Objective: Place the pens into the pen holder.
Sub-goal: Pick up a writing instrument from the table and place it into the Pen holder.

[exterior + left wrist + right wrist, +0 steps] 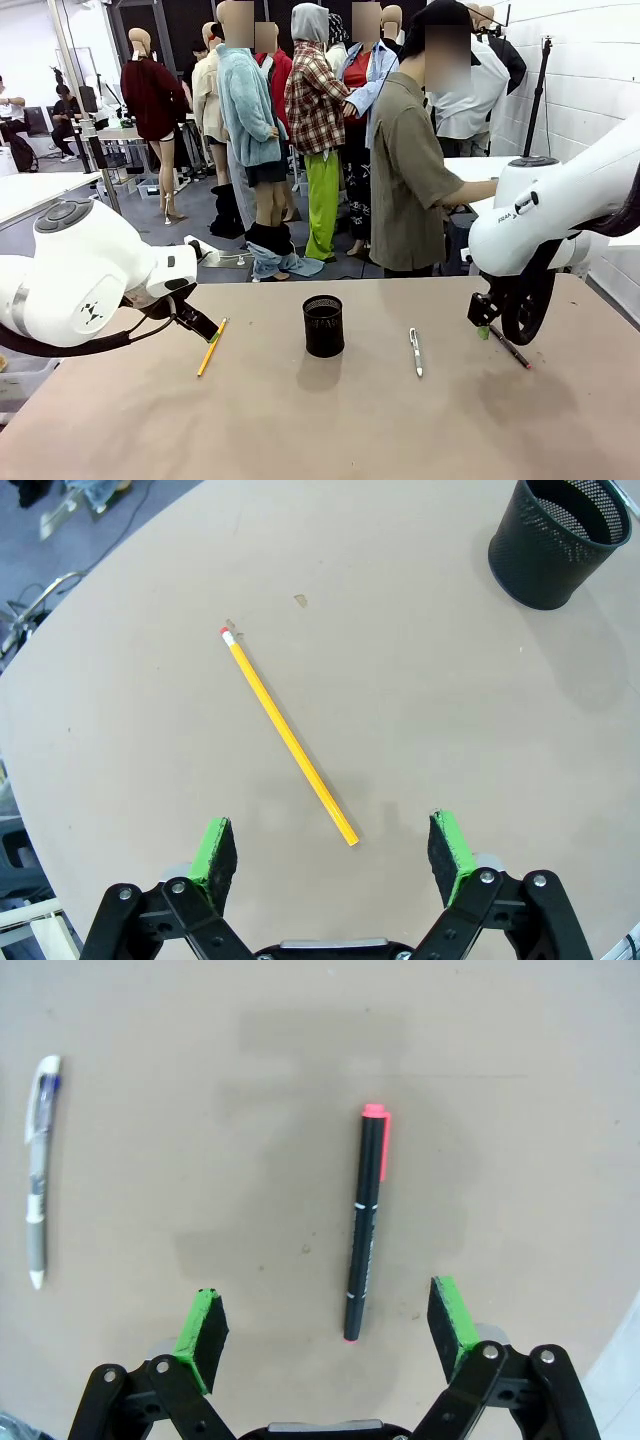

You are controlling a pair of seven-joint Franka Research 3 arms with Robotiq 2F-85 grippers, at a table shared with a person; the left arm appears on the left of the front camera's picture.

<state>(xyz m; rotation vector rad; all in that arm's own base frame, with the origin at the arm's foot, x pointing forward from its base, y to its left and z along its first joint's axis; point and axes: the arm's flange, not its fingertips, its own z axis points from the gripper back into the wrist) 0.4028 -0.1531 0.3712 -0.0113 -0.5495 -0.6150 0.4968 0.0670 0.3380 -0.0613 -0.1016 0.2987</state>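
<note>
Brown tabletop [300, 430], mesh cup [323, 325] at centre. Right tool [325, 1322] wide open, empty; black pen [366, 1222] at 12 o'clock, axis 12–6. Left tool [332, 850] likewise open, empty; yellow pencil [288, 738] axis 11–5.

Left tool [329, 825] and right tool [325, 1292] hover, jaws wide apart.
</note>
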